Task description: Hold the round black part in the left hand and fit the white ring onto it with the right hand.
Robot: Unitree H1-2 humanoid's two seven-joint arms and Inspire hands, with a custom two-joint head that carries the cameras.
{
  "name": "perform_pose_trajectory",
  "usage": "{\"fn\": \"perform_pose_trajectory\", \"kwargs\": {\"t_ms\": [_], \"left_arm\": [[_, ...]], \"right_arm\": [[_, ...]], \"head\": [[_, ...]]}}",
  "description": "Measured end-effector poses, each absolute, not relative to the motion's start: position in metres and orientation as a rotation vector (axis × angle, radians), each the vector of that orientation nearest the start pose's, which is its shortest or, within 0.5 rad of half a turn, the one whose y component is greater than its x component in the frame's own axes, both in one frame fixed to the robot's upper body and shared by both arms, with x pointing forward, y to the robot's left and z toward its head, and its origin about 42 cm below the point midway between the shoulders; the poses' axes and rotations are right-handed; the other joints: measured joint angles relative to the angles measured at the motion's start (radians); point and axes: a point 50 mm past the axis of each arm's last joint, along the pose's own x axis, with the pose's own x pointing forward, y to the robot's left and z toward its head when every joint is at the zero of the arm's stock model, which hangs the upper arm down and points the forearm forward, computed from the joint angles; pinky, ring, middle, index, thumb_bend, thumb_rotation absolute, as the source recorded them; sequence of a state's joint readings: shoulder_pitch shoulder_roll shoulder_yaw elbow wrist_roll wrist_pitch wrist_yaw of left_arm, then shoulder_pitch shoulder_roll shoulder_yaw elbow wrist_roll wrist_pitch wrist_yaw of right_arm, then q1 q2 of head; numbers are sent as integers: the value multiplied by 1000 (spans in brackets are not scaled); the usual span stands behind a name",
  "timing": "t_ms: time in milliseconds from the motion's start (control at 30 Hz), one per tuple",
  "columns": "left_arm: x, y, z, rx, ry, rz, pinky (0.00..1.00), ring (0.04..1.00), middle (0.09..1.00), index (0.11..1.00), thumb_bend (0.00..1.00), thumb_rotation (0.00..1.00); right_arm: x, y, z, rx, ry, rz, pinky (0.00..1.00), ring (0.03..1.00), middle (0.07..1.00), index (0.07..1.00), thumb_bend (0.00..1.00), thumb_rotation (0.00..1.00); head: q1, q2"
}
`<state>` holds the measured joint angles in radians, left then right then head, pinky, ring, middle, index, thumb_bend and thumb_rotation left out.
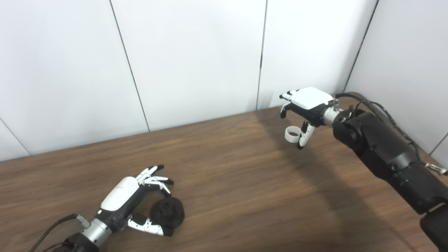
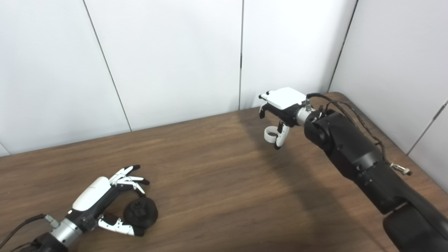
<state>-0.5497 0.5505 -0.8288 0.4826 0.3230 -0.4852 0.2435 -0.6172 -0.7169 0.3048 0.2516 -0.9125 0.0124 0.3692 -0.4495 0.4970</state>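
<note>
Nearest, the left robot hand (image 1: 131,196) cups the round black knob-like part (image 1: 167,212) on the brown wooden desk (image 1: 238,182), fingers curled loosely around it, thumb beneath. It looks rigid and fairly heavy; its stub points upward. Well beyond the black part, the right robot hand (image 1: 303,109) pinches the small white plastic ring (image 1: 291,134), light, stiff, probably slippery, its opening facing roughly upward.

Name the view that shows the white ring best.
The left eye view: the white ring appears slightly larger there, its opening clear beside the right robot hand. The right eye view shows the same ring, smaller.
</note>
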Motion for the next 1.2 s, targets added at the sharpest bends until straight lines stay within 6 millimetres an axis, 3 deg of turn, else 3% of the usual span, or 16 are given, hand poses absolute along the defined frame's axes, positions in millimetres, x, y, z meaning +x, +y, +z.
{"fn": "perform_pose_trajectory", "kwargs": {"t_ms": [1200], "left_arm": [[390,243,123,966,-475,-671,1000,991,792,481,524,64]], "right_arm": [[453,-375,251,-1760,54,246,1000,1000,974,723,1000,270]], "head": [[-15,-11]]}}
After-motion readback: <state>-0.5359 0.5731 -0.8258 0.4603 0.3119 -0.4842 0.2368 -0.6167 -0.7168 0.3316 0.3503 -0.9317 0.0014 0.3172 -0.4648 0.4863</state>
